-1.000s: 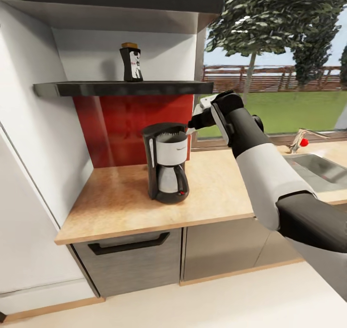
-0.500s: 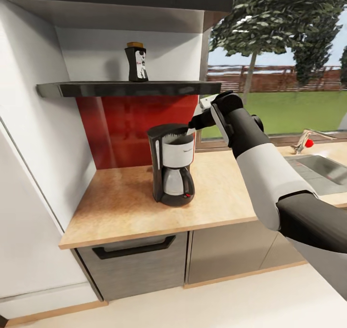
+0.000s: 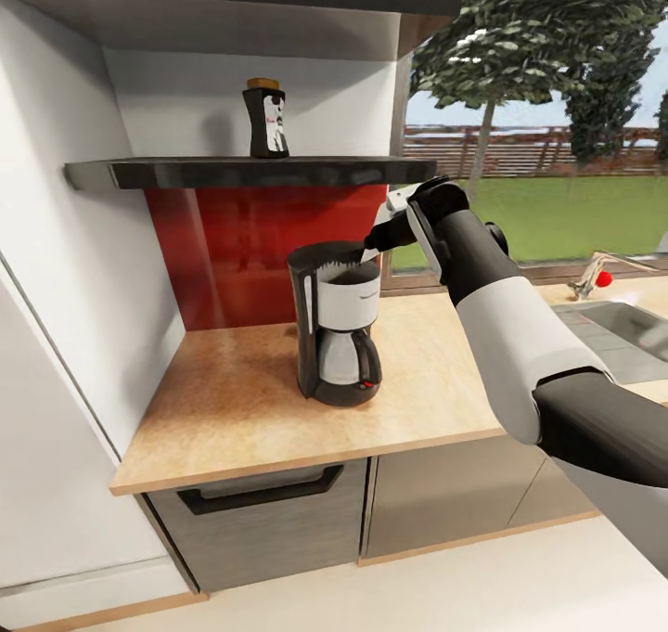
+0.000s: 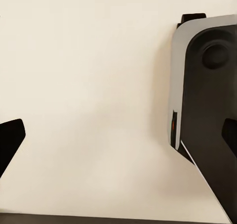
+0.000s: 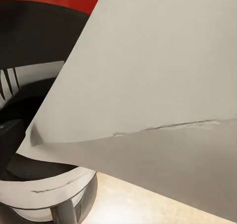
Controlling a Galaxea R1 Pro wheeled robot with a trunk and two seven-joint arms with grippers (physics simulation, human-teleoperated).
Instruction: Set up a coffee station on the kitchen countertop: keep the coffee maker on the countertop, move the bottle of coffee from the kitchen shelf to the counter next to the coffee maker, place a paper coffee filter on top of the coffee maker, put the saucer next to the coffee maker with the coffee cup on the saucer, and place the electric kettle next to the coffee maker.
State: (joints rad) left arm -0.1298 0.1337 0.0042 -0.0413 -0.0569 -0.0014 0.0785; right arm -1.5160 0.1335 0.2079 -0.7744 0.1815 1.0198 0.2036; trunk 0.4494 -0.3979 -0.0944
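Worktop [image 3: 232,409]: long light beige wood-look surface over grey cabinet fronts, running from the white wall at the left to a sink at the right under the window.
Kitchen shelf [image 3: 250,171]: thin black slab fixed above the red backsplash, over the left part of the worktop, carrying one small item.
Right arm [image 3: 520,335]: white and black, reaching from the lower right of the head view across the worktop toward the top of the coffee maker.
Coffee maker [image 3: 336,335]: black body with white front panel, silver-grey carafe and red switch at the base; stands upright on the worktop below the shelf, near the backsplash. The right wrist view shows its dark top and white panel [image 5: 34,86] from close by.
Paper coffee filter [image 5: 158,95]: pale sheet, creased, spread across the right wrist view with one corner reaching over the coffee maker's open top; in the head view a small white edge [image 3: 370,253] shows at the tip of the right hand, at the machine's upper rim.
Right hand [image 3: 378,238]: just beside the coffee maker's top edge, closed on the paper coffee filter.
Bottle of coffee [image 3: 265,118]: small dark bottle with tan-brown top, upright on the kitchen shelf, above the coffee maker.
Left hand [image 4: 118,140]: black fingertips spread wide apart, nothing between them, over pale floor beside part of the robot's own base.
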